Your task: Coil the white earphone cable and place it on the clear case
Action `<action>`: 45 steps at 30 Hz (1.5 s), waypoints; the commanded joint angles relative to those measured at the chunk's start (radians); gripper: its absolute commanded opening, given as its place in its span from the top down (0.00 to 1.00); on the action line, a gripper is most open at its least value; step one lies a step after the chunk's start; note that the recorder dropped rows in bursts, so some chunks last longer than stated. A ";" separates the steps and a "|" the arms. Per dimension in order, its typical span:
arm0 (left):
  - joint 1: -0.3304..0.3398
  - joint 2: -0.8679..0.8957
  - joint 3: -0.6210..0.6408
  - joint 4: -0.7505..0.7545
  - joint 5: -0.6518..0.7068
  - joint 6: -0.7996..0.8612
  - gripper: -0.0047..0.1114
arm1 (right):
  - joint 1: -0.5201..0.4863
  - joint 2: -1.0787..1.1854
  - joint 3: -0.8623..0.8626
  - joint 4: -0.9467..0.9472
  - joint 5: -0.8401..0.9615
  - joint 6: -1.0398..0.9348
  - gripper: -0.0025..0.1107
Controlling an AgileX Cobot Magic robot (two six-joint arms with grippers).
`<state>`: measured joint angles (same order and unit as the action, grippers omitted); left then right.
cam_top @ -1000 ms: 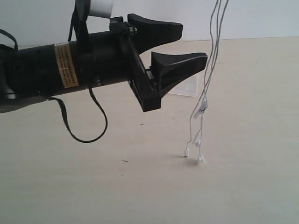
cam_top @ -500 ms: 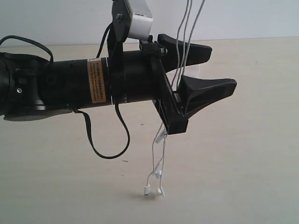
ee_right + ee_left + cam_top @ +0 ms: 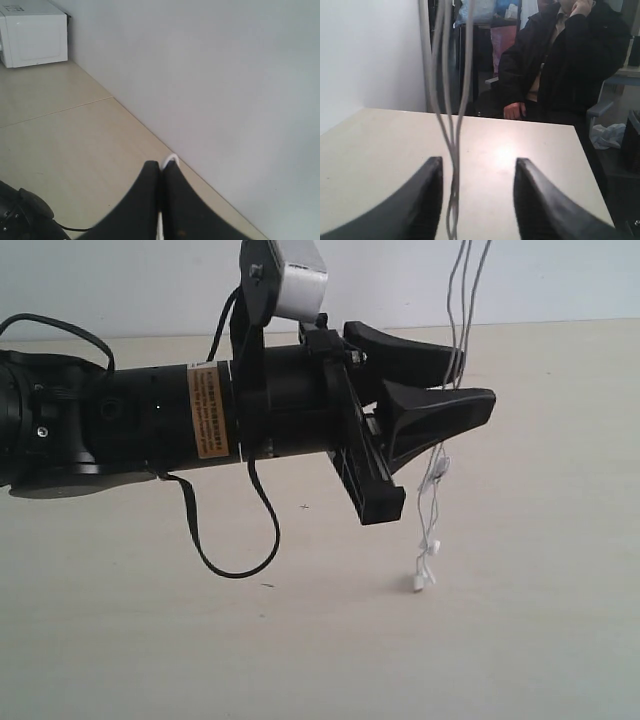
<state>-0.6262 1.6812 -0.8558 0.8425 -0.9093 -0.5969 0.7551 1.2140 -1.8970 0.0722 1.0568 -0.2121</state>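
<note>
Your left gripper (image 3: 478, 375) stands half-open around the hanging cable (image 3: 432, 480), holding nothing. The right gripper (image 3: 161, 164) is pinched shut on what looks like its upper end. The strands run close to one finger, so closing may nudge them out. The case isn't visible.

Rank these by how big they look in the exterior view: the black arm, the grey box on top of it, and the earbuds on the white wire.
1. black arm, by far the largest.
2. grey box.
3. earbuds ending the white earphone cable, tiny.
Nearness to the camera may inflate the arm.
</note>
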 commanded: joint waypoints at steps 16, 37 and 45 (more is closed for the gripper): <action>-0.004 0.006 -0.008 0.056 0.007 -0.011 0.69 | 0.000 -0.002 -0.003 0.000 -0.004 -0.004 0.98; -0.002 -0.007 -0.008 0.102 0.063 -0.170 0.96 | 0.000 -0.002 -0.001 -0.286 0.032 0.172 0.98; -0.002 -0.072 -0.008 0.056 0.196 -0.269 0.96 | 0.000 -0.007 0.209 -0.779 0.026 0.496 0.98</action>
<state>-0.6286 1.6384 -0.8571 0.9408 -0.7490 -0.8373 0.7551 1.2070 -1.7607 -0.5770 1.1017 0.1961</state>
